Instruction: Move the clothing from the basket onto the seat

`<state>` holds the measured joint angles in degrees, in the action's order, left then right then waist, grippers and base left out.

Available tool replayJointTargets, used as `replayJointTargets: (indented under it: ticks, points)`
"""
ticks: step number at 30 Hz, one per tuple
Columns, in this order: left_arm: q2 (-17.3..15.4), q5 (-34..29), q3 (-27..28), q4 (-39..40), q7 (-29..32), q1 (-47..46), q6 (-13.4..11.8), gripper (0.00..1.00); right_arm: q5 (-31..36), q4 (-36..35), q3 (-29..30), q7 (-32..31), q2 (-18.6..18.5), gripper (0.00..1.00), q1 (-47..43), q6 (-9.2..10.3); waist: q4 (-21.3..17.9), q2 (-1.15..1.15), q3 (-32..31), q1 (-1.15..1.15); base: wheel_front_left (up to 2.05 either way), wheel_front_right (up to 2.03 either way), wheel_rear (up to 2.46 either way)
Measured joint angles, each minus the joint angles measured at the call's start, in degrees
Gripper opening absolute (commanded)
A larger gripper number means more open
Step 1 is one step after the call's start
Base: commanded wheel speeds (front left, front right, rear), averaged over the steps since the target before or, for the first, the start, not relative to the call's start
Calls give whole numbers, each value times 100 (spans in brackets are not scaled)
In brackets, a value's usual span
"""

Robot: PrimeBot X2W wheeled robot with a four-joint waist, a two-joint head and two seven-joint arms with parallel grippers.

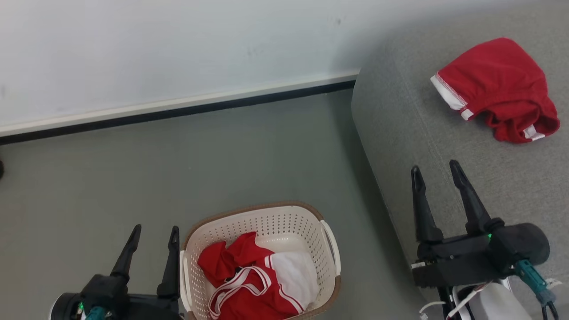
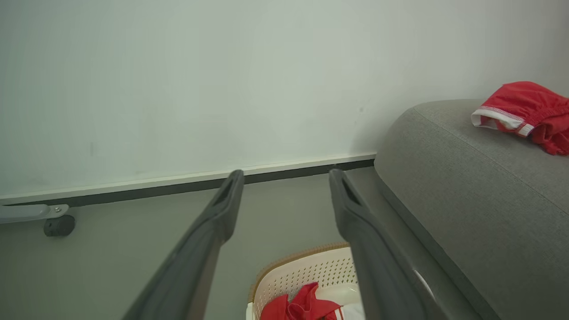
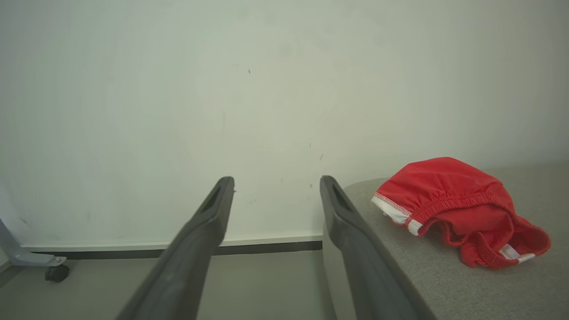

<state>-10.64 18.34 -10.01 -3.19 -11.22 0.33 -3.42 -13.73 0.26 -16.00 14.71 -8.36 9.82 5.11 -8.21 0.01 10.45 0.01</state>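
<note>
Currently, crumpled red-and-white clothing (image 1: 242, 278) lies in the basket (image 1: 284, 224).

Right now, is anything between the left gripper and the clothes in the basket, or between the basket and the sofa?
Nothing visible. The left gripper is open beside the basket, whose top is uncovered over the clothes. Nothing shows on the floor between basket and sofa, where one red garment already lies.

Your left gripper (image 1: 156, 228), at lower left in the head view, points up with both dark fingers parted. Your right gripper (image 1: 434, 166), at lower right and raised higher, is likewise spread, its fingers tilted slightly leftward.
</note>
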Motion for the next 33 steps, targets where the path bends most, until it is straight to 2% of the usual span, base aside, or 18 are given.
replayJointTargets:
  ticks: [15, 33]
  points:
    - [85, -444, -710, -1006, 517, -1111, 299, 100, 176, -334, 68, 1, 10, 100, 1237, -47, -244, 0, 1222, 1, 0, 0, 0]
    - [181, -831, -1001, -2219, 906, -2287, 391, 100, 213, -386, 213, 2, 197, 100, 2510, -118, -644, 1, 2751, 1, 0, 0, 0]
